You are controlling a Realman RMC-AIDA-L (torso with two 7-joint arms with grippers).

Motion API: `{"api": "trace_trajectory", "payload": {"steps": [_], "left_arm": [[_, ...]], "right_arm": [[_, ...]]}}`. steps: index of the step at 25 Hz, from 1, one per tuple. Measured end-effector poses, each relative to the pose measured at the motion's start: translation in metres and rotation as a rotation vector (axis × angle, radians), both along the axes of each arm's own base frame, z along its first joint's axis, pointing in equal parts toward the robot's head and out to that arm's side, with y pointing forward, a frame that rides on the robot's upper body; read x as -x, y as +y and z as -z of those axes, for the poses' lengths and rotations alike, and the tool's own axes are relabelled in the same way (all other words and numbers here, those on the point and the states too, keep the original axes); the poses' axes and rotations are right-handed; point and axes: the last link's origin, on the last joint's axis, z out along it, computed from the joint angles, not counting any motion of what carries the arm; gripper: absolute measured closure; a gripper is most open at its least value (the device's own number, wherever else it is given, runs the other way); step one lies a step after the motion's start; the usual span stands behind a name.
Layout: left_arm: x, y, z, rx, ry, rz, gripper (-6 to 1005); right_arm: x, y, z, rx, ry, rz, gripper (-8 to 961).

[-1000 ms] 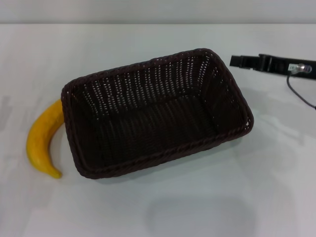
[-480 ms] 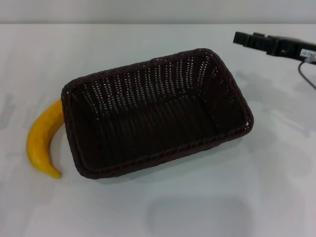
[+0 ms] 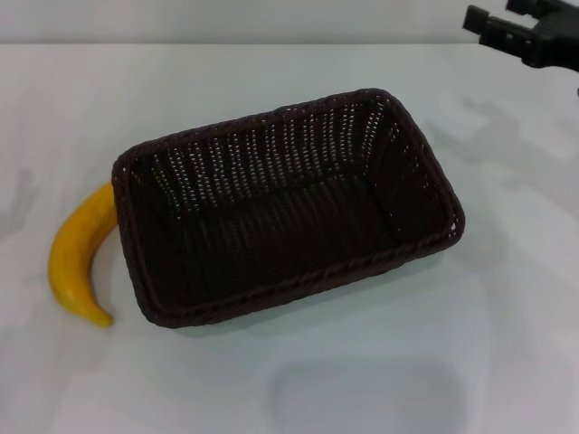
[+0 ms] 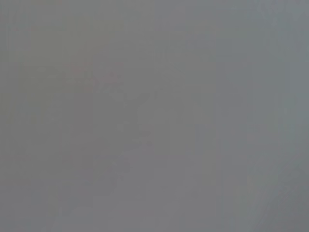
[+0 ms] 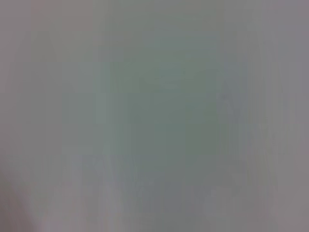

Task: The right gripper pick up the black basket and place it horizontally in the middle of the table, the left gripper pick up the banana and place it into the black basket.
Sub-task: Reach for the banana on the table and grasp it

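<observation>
Right tool (image 3: 493, 23) at the counter's (image 3: 271, 389) far right, holding nothing, opening indiscernible; black basket (image 3: 289, 203) well apart, banana (image 3: 77, 258) touching its left end.

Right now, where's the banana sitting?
In the head view, the banana lies on the white table at the robot's left, its upper end against the left short side of the black basket, outside it.
</observation>
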Motion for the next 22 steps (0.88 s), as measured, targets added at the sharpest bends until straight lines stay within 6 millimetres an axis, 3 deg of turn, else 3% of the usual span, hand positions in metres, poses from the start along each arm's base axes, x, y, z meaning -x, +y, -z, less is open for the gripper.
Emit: {"api": "trace_trajectory", "payload": {"steps": [6,10,11,13,22], "left_arm": [[-0.006,0.000,0.002,-0.009,0.000,0.024,133],[-0.008,0.000,0.003,-0.013,0.001,0.035,132],[-0.008,0.000,0.003,-0.013,0.001,0.035,132],[-0.010,0.000,0.002,-0.020,0.001,0.048,132],[-0.012,0.004,0.001,-0.021,0.002,0.057,132]], "right_arm": [[-0.022,0.009,-0.016,-0.160,-0.050,0.030,145],[-0.024,0.009,-0.018,-0.176,-0.053,0.034,144],[-0.042,0.012,-0.034,-0.286,-0.114,0.071,144],[-0.049,0.013,-0.042,-0.328,-0.135,0.096,144],[-0.065,0.013,-0.061,-0.439,-0.118,0.156,149]]}}
